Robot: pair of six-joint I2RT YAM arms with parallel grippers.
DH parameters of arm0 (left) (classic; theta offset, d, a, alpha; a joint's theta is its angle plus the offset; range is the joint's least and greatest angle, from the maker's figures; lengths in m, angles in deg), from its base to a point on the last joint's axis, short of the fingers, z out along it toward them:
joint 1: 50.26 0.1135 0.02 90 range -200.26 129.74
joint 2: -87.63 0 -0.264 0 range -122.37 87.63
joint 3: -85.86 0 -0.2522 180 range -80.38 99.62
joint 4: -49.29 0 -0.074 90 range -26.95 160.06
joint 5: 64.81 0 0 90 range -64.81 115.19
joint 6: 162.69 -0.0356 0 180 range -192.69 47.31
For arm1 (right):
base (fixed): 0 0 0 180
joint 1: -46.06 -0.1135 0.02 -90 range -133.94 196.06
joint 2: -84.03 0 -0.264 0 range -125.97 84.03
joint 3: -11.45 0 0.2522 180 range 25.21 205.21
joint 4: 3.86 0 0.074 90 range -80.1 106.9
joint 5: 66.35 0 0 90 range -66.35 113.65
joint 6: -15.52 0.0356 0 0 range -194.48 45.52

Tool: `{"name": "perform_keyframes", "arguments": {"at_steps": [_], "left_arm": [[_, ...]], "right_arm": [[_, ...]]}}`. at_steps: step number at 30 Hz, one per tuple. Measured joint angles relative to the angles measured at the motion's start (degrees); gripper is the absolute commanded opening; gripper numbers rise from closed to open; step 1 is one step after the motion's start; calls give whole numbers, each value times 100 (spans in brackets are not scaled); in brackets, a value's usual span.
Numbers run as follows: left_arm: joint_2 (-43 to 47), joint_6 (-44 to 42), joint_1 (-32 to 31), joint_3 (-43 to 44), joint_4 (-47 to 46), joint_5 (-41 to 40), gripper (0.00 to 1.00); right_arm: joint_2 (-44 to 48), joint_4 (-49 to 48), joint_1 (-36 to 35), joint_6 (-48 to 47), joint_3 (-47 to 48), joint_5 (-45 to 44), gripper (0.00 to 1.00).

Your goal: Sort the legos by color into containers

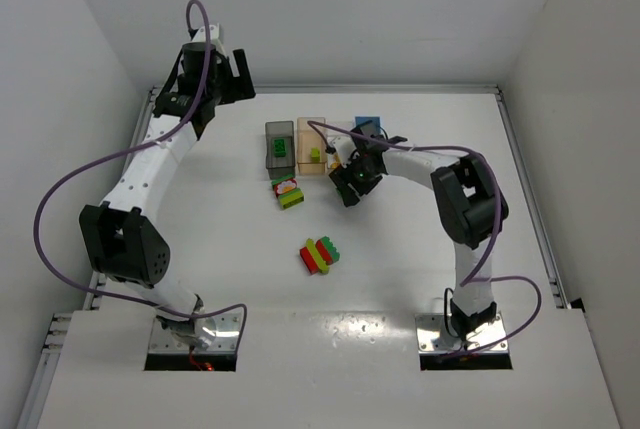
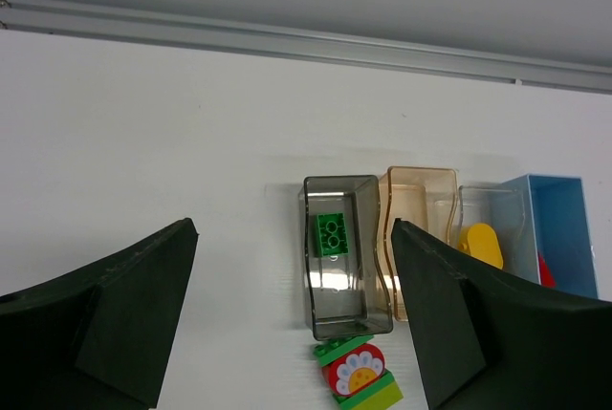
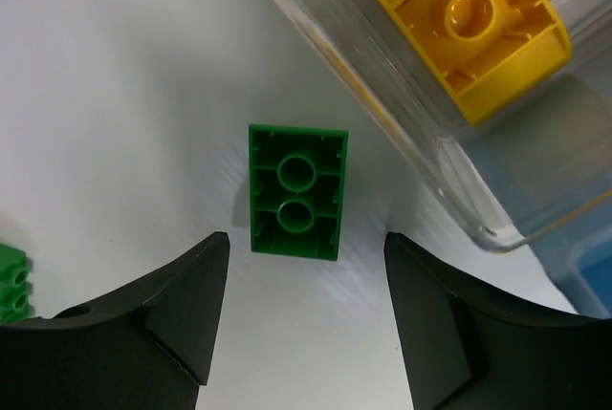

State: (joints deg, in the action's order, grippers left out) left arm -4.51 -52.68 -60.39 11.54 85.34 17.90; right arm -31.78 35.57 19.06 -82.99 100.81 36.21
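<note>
White bench (image 1: 420, 249) beneath both arms. Wide apart and holding nothing: the fingers of the left pincer (image 2: 294, 226). Also apart, low over the bench, gripping nothing: those of the right pincer (image 3: 306, 238).

Four open bins in one row just beyond the right pincer, well ahead of the left pincer: dark grey bin (image 2: 339, 300), tan bin (image 2: 411, 238), clear bin (image 2: 497, 205), blue bin (image 2: 564, 238).

Two clumps of stuck-together legos:
- four-colour clump (image 1: 321, 254) of red, yellow, dark green and lime, well nearer than the right pincer
- flower clump (image 2: 356, 372), red with a white flower print between green and lime, just left of the right pincer

Four of the single bricks:
- loose dark green brick (image 3: 296, 190), hollow side up, flat on the bench between the right pincer's fingers, touching neither
- green brick (image 2: 331, 234) in the dark grey bin
- lime brick (image 1: 314, 155) in the tan bin
- yellow brick (image 3: 462, 23), hollow side up, in the clear bin
</note>
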Motion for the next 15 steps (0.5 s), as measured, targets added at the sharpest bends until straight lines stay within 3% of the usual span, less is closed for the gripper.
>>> {"name": "perform_keyframes", "arguments": {"at_steps": [3, 7, 11, 15], "left_arm": [[0, 0, 0, 0, 0, 0, 89], [-13, 20, 0, 0, -7, 0, 89], [-57, 20, 7, -2, -7, -2, 85], [-72, 81, 66, -59, -15, -2, 80]], "right_arm": [[-96, 4, -11, 2, 109, -37, 62], [-160, -20, -26, -15, 223, -37, 42], [-177, -35, -85, -44, 267, -4, 14], [-179, -4, -175, -184, 267, 173, 6]]}}
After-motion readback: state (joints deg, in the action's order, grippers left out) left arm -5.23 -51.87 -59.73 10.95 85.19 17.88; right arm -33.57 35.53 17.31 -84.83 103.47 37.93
